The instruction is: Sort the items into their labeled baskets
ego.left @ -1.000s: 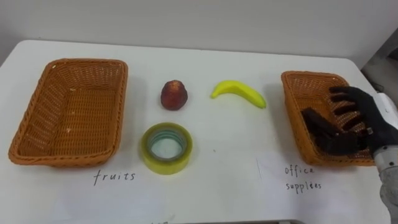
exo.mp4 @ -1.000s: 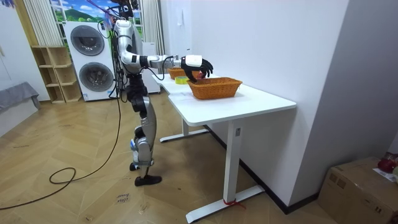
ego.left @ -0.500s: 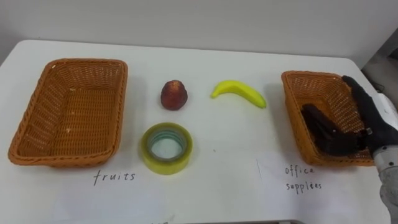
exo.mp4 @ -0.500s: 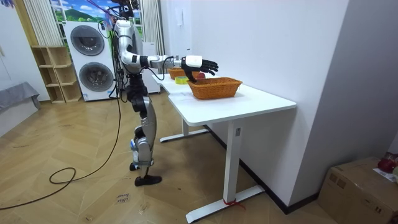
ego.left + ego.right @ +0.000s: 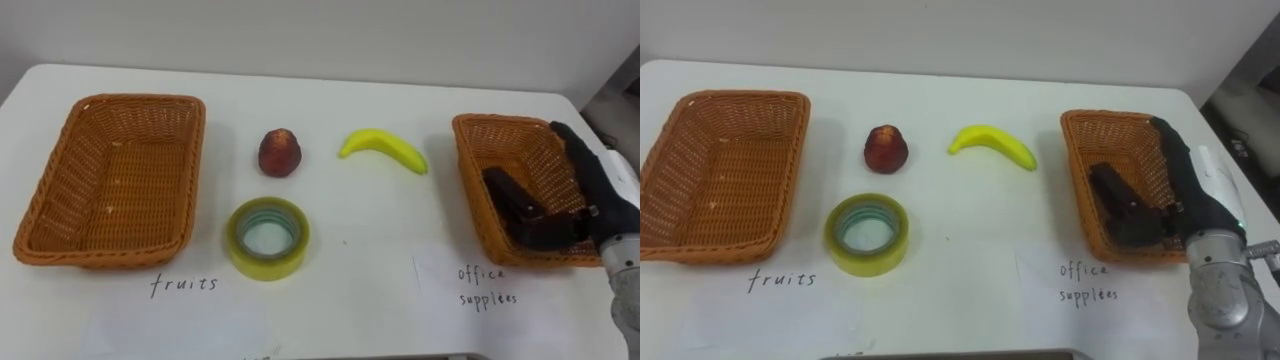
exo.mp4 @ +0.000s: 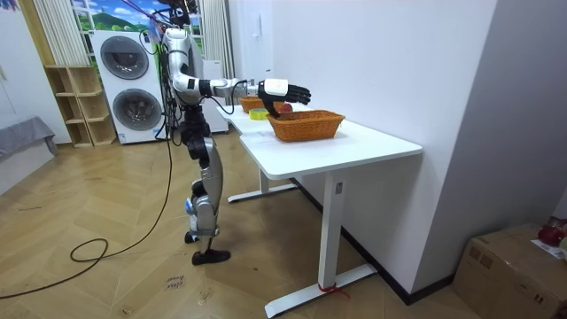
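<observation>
My right hand (image 5: 570, 215) hovers open and empty over the office basket (image 5: 478, 135) at frame right, while the red fruit (image 5: 279, 152), banana (image 5: 384, 147) and tape roll (image 5: 267, 238) lie mid-frame on the table (image 5: 360, 265) and the fruit basket (image 5: 140, 100) at left holds nothing, so I judge nearly all the sorting remains.

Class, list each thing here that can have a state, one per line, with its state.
Left brown wicker basket: empty.
Right brown wicker basket: partly covered by the black right hand, contents unclear.
Red round fruit: loose on the white table, unsorted.
Yellow banana: loose on the table, unsorted.
Yellow-green tape roll: lying flat on the table, unsorted.
Black right hand: open, fingers straight, over the right basket.
</observation>
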Robot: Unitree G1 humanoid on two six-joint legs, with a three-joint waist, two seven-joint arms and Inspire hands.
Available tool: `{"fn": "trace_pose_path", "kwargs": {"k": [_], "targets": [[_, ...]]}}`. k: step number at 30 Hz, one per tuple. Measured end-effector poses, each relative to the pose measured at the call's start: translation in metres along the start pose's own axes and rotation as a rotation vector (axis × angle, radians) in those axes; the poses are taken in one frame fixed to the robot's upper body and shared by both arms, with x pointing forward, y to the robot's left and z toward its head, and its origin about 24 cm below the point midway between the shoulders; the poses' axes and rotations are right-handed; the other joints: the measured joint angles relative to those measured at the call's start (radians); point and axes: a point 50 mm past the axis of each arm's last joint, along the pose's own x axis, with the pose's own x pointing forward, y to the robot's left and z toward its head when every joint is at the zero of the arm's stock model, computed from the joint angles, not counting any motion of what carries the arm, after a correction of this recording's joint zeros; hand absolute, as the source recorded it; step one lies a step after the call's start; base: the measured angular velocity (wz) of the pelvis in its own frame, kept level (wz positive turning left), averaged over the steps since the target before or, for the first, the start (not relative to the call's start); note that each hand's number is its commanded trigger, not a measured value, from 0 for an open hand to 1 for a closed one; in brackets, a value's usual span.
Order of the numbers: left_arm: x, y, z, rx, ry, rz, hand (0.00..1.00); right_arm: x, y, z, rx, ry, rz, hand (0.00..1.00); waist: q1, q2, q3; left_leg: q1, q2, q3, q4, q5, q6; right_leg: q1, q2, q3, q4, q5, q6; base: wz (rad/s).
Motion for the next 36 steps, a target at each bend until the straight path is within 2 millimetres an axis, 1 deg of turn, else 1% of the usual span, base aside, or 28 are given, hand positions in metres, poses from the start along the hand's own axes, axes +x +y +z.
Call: {"fn": "trace_pose_path", "kwargs": {"k": [3,7,10,12,15,17,18,20,22,23,28,32,36], "targets": [[0.0,0.0,0.002,-0.001,-0.005,0.0,0.0,0.0,0.0,0.0,0.008,-0.002,-0.002,0.0,0.001,0.001,0.0,0.0,0.0,0.0,0.0,0.0,0.0,0.0,0.0,-0.001,0.0,0.0,0.0,0.0],[0.001,0.0,0.004,-0.017,-0.008,-0.001,0.0,0.004,-0.005,0.007,0.02,-0.028,-0.035,0.0,-0.001,0.005,0.0006,-0.001,0.0,0.0,0.0,0.0,0.0,0.0,0.0,-0.001,0.002,0.0,0.0,0.0],[0.0,0.0,0.002,-0.019,-0.003,-0.001,0.0,0.006,-0.012,0.019,0.067,-0.076,-0.086,0.0,-0.001,0.008,0.0021,-0.001,0.0,0.001,-0.002,0.0,0.0,0.0,0.0,-0.002,0.002,0.0,0.0,0.0],[0.0,-0.001,0.0,-0.044,0.0,-0.002,0.0,0.007,-0.017,0.026,0.112,-0.106,-0.115,0.0,-0.002,0.005,0.0016,-0.002,0.0,0.0,-0.002,0.0,0.0,-0.001,0.0,-0.005,0.002,0.0,0.0,0.0],[-0.001,-0.003,-0.001,-0.061,0.005,-0.008,0.0,0.009,-0.024,0.038,0.143,-0.158,-0.158,0.0,0.0,0.0,-0.0009,-0.003,-0.002,0.001,-0.003,0.0,0.0,-0.003,0.0,-0.013,0.002,0.0,0.0,0.0],[-0.001,-0.001,-0.003,-0.058,0.01,-0.002,0.0,0.012,-0.031,0.05,0.157,-0.2,-0.193,0.0,-0.001,-0.006,-0.0045,-0.004,-0.001,0.001,-0.003,0.0,0.0,-0.003,-0.001,-0.015,0.002,0.0,0.0,0.0],[-0.001,-0.001,-0.003,-0.058,0.01,-0.002,0.0,0.013,-0.033,0.053,0.159,-0.211,-0.204,0.0,-0.001,-0.007,-0.005,-0.004,-0.001,0.001,-0.002,0.0,0.0,-0.003,-0.001,-0.016,0.002,0.0,0.0,0.0],[-0.001,-0.001,-0.003,-0.058,0.009,-0.002,0.0,0.013,-0.039,0.063,0.179,-0.25,-0.244,0.0,0.006,-0.009,-0.0064,-0.003,-0.001,0.002,-0.002,0.0,0.0,-0.001,-0.002,-0.017,0.002,0.0,0.0,0.0],[-0.001,-0.001,-0.004,-0.055,0.011,-0.001,0.0,0.011,-0.041,0.069,0.185,-0.277,-0.25,0.0,0.016,-0.01,-0.0066,-0.003,-0.001,0.002,0.0,0.0,0.0,0.0,-0.002,-0.017,0.001,0.0,0.0,0.0],[-0.001,-0.001,-0.004,-0.054,0.013,0.007,0.0,0.01,-0.041,0.072,0.184,-0.292,-0.25,0.0,0.025,-0.009,-0.0063,-0.003,-0.001,0.003,0.0,0.0,0.0,0.0,-0.002,-0.017,0.001,0.0,0.0,0.0],[-0.002,-0.002,-0.008,-0.047,0.024,0.012,0.0,0.009,-0.036,0.083,0.19,-0.338,-0.218,0.0,0.034,-0.007,-0.0048,-0.007,0.001,0.001,0.0,0.0,0.0,-0.003,-0.003,-0.025,0.001,0.0,0.0,0.01],[-0.002,-0.002,-0.014,-0.038,0.047,0.01,0.0,0.009,-0.036,0.084,0.201,-0.341,-0.216,0.0,0.055,-0.006,-0.0048,-0.011,0.001,-0.002,0.001,0.0,0.0,-0.003,-0.003,-0.03,0.0,0.0,0.0,0.03],[-0.003,-0.001,-0.018,-0.033,0.062,0.012,0.0,0.009,-0.029,0.088,0.218,-0.354,-0.184,0.0,0.057,-0.007,-0.0061,-0.016,0.001,-0.008,0.005,0.0,0.0,-0.003,-0.004,-0.039,-0.001,0.0,0.0,0.07]]}}
